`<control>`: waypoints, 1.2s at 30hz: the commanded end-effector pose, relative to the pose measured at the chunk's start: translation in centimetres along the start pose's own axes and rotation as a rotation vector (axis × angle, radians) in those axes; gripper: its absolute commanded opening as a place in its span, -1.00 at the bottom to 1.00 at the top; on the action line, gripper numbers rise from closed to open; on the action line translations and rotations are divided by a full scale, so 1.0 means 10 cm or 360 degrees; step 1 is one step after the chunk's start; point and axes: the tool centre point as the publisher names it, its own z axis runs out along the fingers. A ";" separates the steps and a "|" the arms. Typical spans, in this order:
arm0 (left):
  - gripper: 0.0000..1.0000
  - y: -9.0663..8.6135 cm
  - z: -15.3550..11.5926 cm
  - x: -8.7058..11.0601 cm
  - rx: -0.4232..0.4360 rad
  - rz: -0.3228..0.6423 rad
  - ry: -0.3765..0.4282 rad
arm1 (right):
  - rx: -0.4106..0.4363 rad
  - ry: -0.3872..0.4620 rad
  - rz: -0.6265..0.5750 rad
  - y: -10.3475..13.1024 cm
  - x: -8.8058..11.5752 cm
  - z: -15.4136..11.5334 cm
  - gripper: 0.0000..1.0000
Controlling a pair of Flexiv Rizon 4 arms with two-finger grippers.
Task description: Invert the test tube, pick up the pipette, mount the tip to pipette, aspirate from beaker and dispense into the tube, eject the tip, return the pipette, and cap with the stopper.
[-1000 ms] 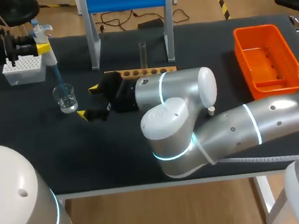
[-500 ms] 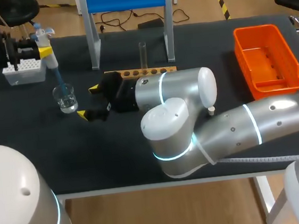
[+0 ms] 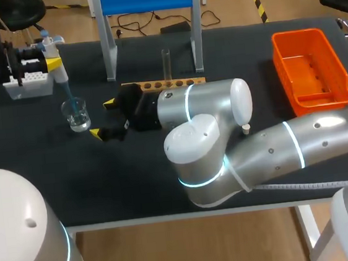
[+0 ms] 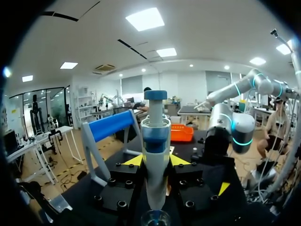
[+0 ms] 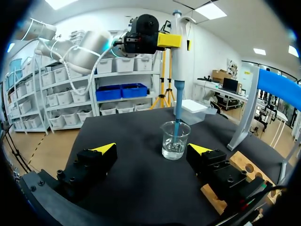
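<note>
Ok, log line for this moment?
step: aspirate | left claw: shut on pipette, tip in beaker | right claw: open, empty

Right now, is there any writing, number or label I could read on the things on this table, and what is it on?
None can be read. The pipette, beaker, tip box, wooden rack and orange bin show no legible print; any fine marks are too small to tell.

Head camera looks down; wrist cameras share the beaker (image 3: pixel 75 113).
</note>
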 end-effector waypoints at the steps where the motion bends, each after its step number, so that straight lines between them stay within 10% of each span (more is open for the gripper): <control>1: -1.00 0.03 0.01 0.01 0.0002 0.0001 -0.0008 | -0.0003 -0.0006 0.0001 -0.01 0.01 0.03 1.00; 36: -1.00 0.19 0.01 -0.04 -0.0001 -0.0027 -0.0023 | -0.0003 -0.0006 0.0001 -0.01 0.01 0.03 1.00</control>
